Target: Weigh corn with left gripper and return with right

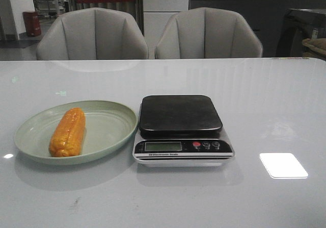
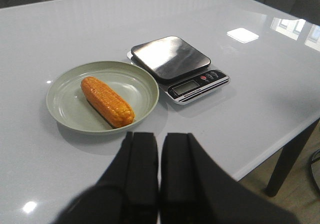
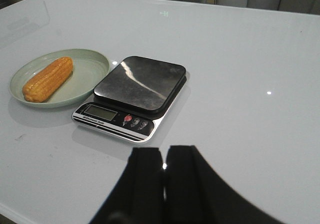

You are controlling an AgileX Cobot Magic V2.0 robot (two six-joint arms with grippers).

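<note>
One corn (image 1: 67, 132) — on plate (image 1: 109, 131).

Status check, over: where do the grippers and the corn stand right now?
Left gripper and right gripper: jaws shut, empty, above the table. Corn lying on green plate, scale platform bare. Nothing in the way.

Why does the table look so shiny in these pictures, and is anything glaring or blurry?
Front view: the glossy table mirrors a bright white rectangle of light and, faintly, the chairs. Left wrist view: glare washes out the scale platform, and the left gripper is a dark, soft-edged mass. Right wrist view: a white streak crosses the platform, and the right gripper is likewise blurred. The corn stays sharp.
</note>
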